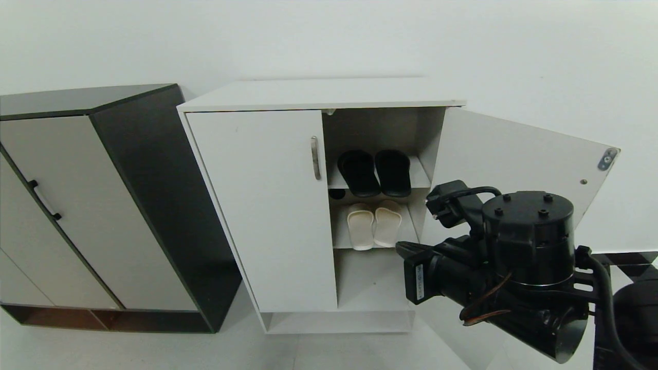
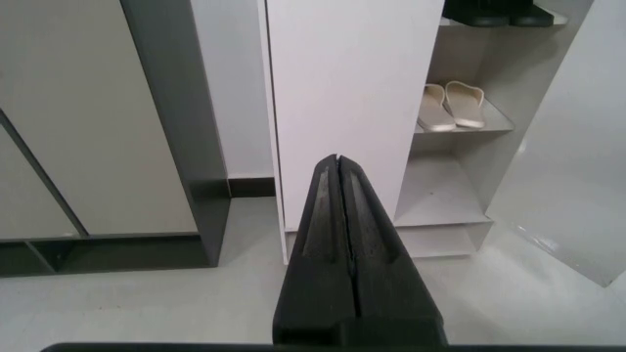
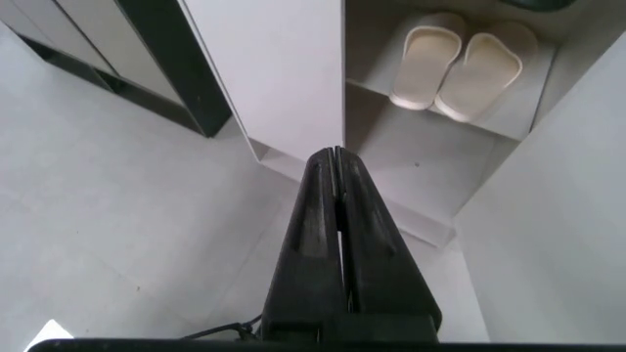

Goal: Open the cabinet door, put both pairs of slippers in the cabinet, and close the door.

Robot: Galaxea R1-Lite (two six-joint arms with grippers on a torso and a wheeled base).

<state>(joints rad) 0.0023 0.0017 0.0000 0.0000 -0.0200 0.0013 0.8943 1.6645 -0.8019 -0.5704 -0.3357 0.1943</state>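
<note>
Pale grey floor point(image 1: 154, 352) and a plain white wall point(image 1: 329, 36) frame two cabinets standing side by side. On the left is a dark cabinet point(image 1: 154, 195) with light door panels. Just beside it is the white cabinet point(image 1: 318, 95). Its left door point(image 1: 262, 205) is shut and carries a metal handle point(image 1: 315, 158) at its inner edge, and its right door point(image 1: 514, 154) is swung wide open. Inside, the black slippers point(image 1: 374, 173) lie side by side on the upper shelf, toes toward the back. The white slippers point(image 1: 373, 224) lie the same way on the shelf directly beneath. A small dark shape sits at the left end of that lower shelf, too dim to identify with any confidence. The right arm point(image 1: 514, 267) is low in front of the open door, near the cabinet's right edge. The right gripper point(image 3: 338, 154) has its fingers pressed together on nothing, above the floor just before the open compartment with the white pair beyond it. The left gripper point(image 2: 337, 164) is likewise closed and empty, facing the shut door from farther back.
</note>
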